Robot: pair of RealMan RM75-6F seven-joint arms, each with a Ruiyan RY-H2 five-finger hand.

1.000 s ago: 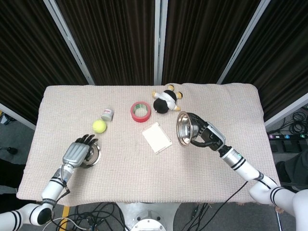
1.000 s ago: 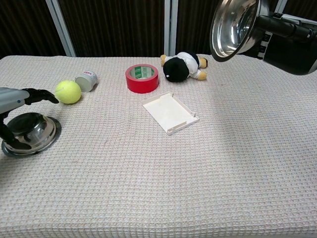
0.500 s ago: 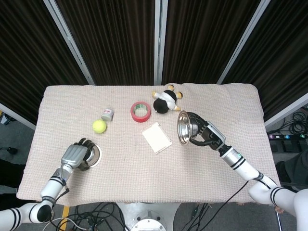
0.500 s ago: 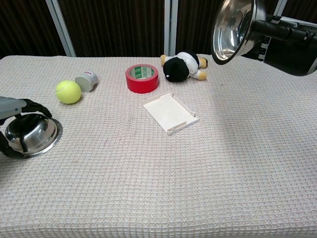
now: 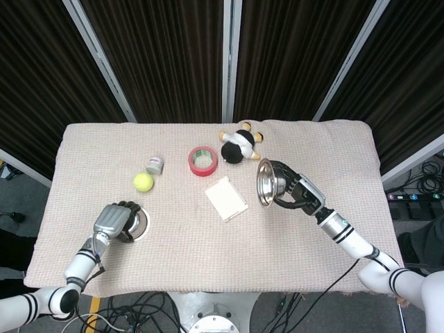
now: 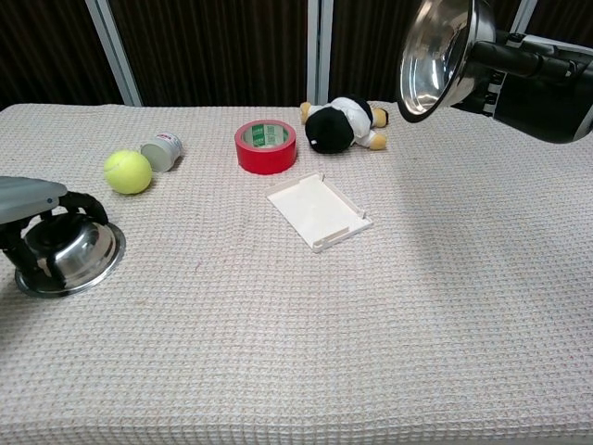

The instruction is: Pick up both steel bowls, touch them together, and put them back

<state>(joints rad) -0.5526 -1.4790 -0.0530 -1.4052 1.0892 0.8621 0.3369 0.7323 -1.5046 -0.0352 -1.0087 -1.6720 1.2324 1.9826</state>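
One steel bowl (image 5: pixel 138 225) (image 6: pixel 76 259) sits low at the table's front left, slightly tilted. My left hand (image 5: pixel 113 221) (image 6: pixel 33 211) grips it, fingers curled over its far rim and thumb at the near side. The other steel bowl (image 5: pixel 264 184) (image 6: pixel 436 54) is in the air right of centre, tipped on edge with its hollow facing left. My right hand (image 5: pixel 298 195) (image 6: pixel 530 80) holds it from behind by the rim. The two bowls are far apart.
Between the bowls lies a white tray (image 5: pixel 225 198) (image 6: pixel 318 211). Behind it are a red tape roll (image 5: pixel 202 161) (image 6: pixel 267 146) and a black-and-white plush (image 5: pixel 238 146) (image 6: pixel 341 124). A tennis ball (image 5: pixel 143 182) (image 6: pixel 128 171) and small white jar (image 5: pixel 154 165) (image 6: pixel 162 151) lie just beyond the left bowl.
My left hand has curled its fingers around the left bowl and shifted it slightly rightward and nearer. The right hand holds its raised bowl almost still, turned a little more edge-on.
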